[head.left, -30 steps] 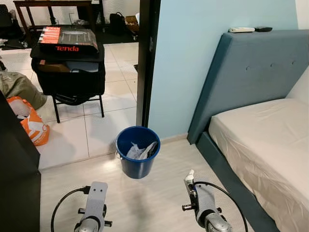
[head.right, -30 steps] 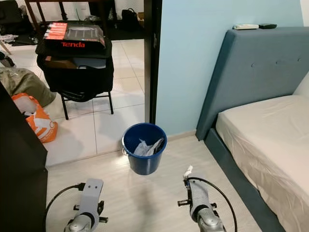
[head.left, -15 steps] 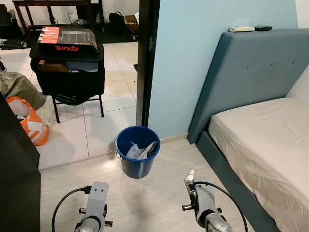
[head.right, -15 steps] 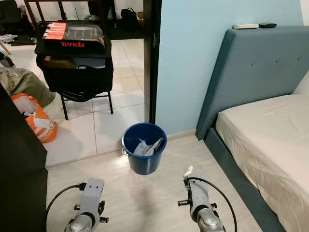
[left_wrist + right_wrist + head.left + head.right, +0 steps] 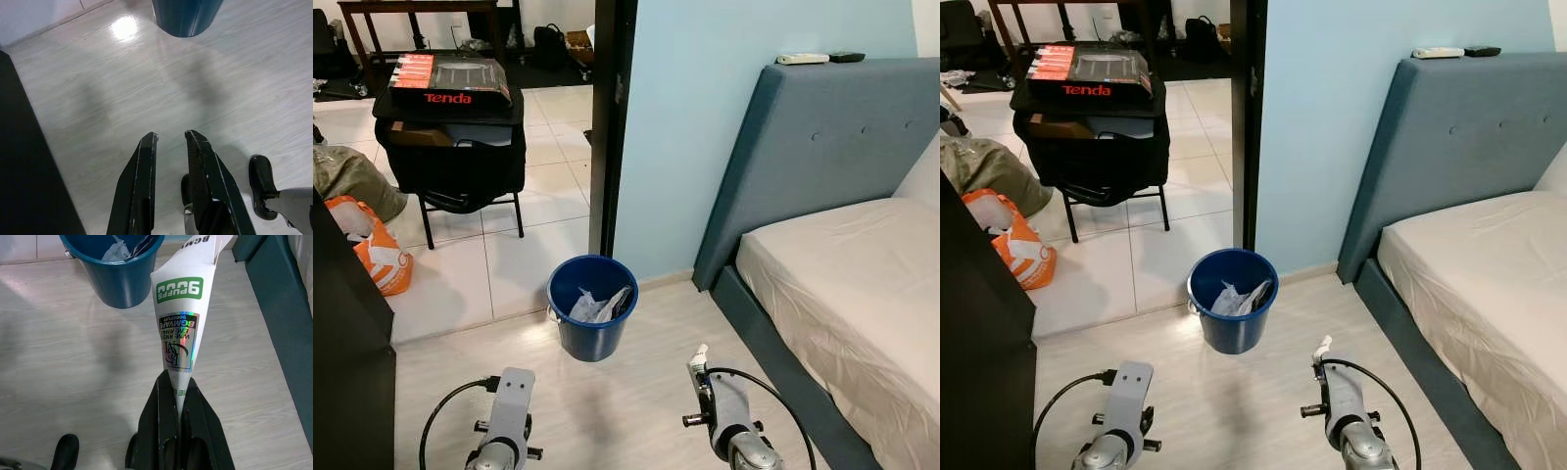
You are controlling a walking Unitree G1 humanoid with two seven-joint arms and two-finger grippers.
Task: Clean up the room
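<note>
Pinched by one flattened end in the right claw (image 5: 177, 404), the white carton (image 5: 183, 323) could miss the blue bin (image 5: 592, 307) at twelve o'clock if released short; the left claw (image 5: 171, 139), slightly spread, holds nothing.

The pale wood floor (image 5: 636, 411) has a blue bin (image 5: 592, 307) standing on it at about 12 o'clock from the robot. The bin has crumpled white paper (image 5: 597, 306) inside. At 2 o'clock a blue bed (image 5: 822, 294) sits on this floor, its headboard against the light blue wall. At 10 o'clock the floor turns to white tiles (image 5: 460, 274). On the tiles stand a black chair (image 5: 455, 157) and an orange bag (image 5: 374, 250).
</note>
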